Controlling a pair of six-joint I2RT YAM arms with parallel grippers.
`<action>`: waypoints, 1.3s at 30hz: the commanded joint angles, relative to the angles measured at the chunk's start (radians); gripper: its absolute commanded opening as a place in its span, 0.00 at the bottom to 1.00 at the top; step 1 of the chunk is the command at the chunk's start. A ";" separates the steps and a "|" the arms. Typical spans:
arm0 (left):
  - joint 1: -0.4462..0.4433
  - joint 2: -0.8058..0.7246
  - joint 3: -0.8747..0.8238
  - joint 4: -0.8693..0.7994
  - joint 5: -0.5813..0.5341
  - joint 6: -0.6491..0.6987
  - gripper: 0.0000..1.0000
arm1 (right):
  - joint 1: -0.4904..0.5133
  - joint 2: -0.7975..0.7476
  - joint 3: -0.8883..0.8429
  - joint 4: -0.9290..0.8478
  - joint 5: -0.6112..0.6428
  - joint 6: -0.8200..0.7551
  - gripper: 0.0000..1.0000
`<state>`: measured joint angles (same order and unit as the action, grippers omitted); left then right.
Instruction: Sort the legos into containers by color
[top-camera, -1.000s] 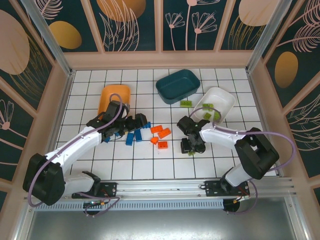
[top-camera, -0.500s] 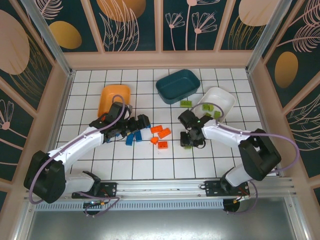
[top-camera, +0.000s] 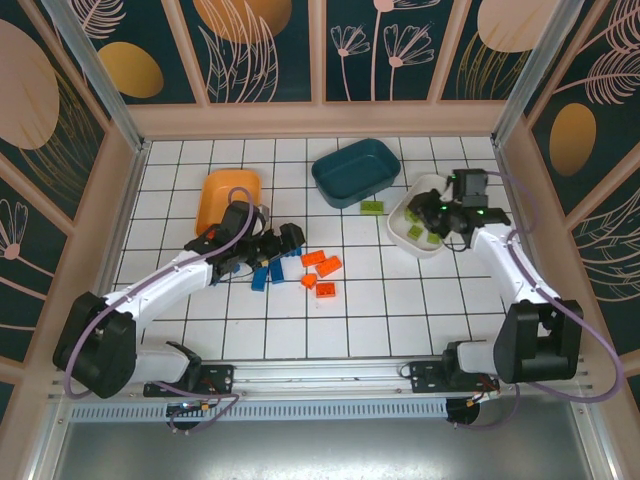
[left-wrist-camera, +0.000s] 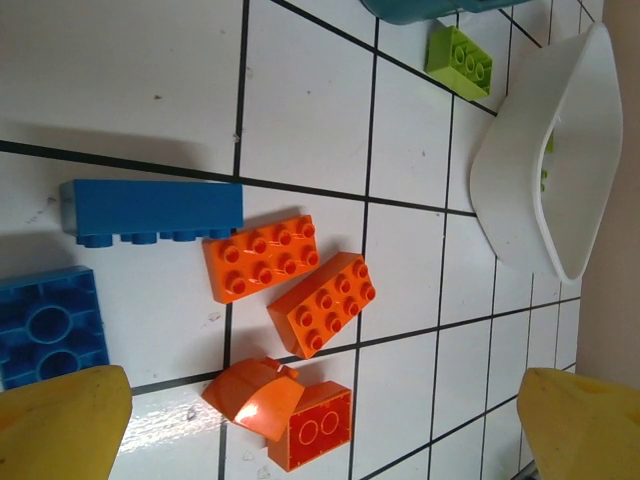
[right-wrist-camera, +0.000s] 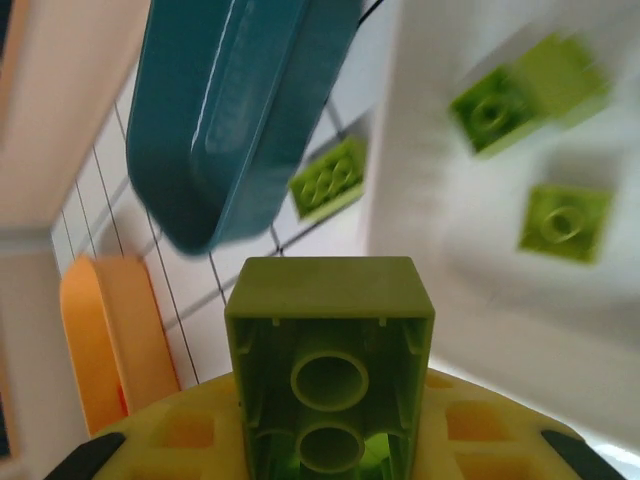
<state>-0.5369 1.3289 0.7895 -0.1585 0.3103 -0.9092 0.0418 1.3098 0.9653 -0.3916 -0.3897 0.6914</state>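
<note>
Left jaws: spread wide with nothing held. The yellow fingertips stand on either side of the orange pieces, over the tabletop.
Between the left jaws: two orange eight-stud bricks lie side by side. Closer in, a curved orange piece sits against an orange brick turned underside up.
Beside one left fingertip: a blue brick turned underside up, with a long blue brick just beyond it.
Well ahead of the left jaws: a loose lime green brick lies on the tabletop, just beside the white tray.
Right jaws: narrow, clamped on the held lime green brick, whose hollow underside faces the wrist camera.
Below and ahead of the right jaws: the white tray, with three lime green bricks lying inside it.
Ahead and left of the right jaws: the teal tray. The loose lime green brick lies between it and the white tray.
Further left of the right jaws: the orange tray, well apart from the other two.
</note>
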 joint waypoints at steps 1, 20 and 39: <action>-0.020 0.014 0.037 0.033 0.016 -0.016 0.99 | -0.087 0.022 -0.027 0.032 -0.063 0.009 0.22; -0.082 0.058 0.060 -0.053 -0.017 0.017 0.99 | -0.179 0.202 -0.044 0.022 -0.062 -0.116 0.26; -0.097 0.109 0.118 -0.086 -0.052 0.035 0.98 | -0.156 0.145 0.011 -0.046 -0.037 -0.153 0.49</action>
<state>-0.6254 1.4269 0.8749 -0.2169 0.2775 -0.8948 -0.1284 1.5024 0.9405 -0.4042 -0.4435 0.5552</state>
